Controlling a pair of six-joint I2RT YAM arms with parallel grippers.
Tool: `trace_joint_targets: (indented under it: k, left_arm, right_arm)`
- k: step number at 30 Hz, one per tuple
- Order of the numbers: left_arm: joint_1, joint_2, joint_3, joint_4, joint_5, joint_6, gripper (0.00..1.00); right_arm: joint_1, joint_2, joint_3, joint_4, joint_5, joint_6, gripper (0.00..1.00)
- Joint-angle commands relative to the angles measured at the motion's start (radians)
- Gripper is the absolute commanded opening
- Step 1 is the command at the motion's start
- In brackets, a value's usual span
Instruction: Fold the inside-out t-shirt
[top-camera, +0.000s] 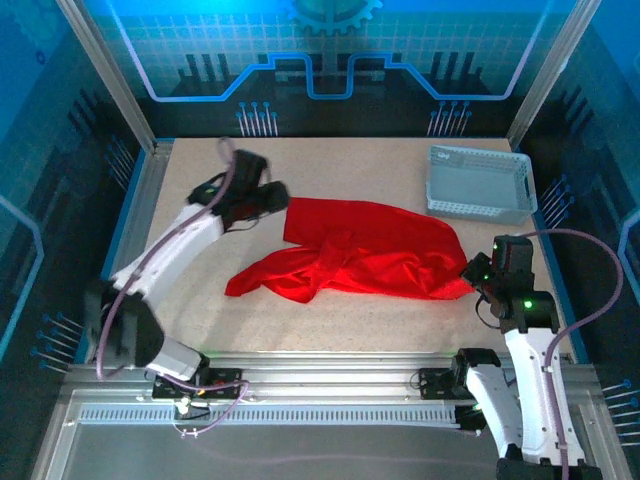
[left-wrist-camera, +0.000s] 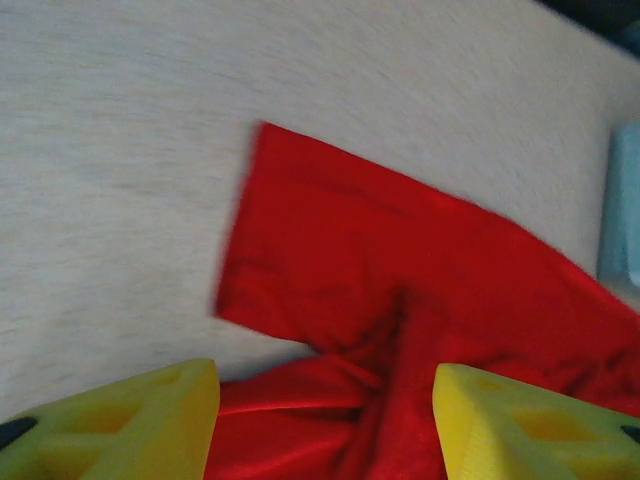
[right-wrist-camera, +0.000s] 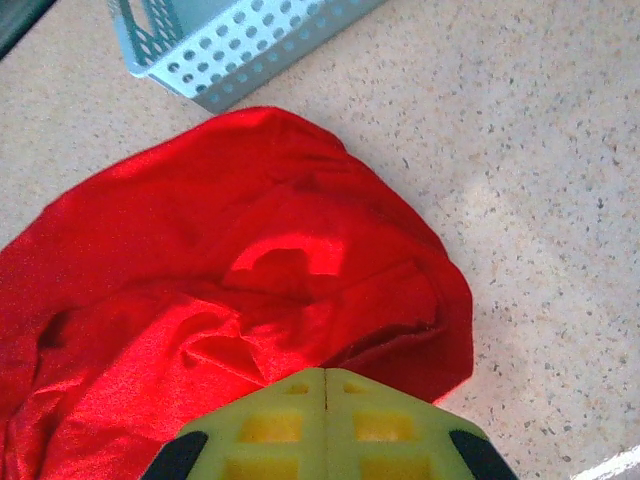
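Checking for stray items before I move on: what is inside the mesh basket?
The basket has a bare-looking floor from above; the strip behind its near wall is hidden.

T-shirt (top-camera: 365, 250) on table (top-camera: 400, 330), before basket (top-camera: 480, 185)

Place: robot lab cell
Walls: blue circuit-print panels (top-camera: 330, 40), 12 o'clock
Frame: aluminium posts (top-camera: 105, 75)
Table (top-camera: 400, 320): arm bases (top-camera: 185, 375), 6 o'clock
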Motion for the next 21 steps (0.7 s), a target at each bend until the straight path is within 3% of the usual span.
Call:
trace_joint_targets:
  k: [1, 5, 12, 21]
  left_arm:
    - [-0.124, 0.174, 0.156, -0.158, -0.065, 0.099, 0.62]
    - [-0.248, 0.402, 0.382, -0.244, -0.122, 0.137, 0.65]
    - [-0.333, 0.710, 0.709, -0.421, -0.250, 0.191, 0.69]
    - [-0.349, 0.852, 0.823, -0.514, -0.382, 0.219, 0.60]
  right_arm:
    - [-0.016, -0.004, -0.036, 0.024, -0.015, 0.023, 0.00]
    - [-0.016, -0.005, -0.066, 0.042, -0.033, 0.014, 0.00]
    - [-0.016, -0.009, -0.093, 0.064, -0.051, 0.002, 0.00]
    - [-0.016, -0.003, -0.098, 0.078, -0.055, -0.013, 0.00]
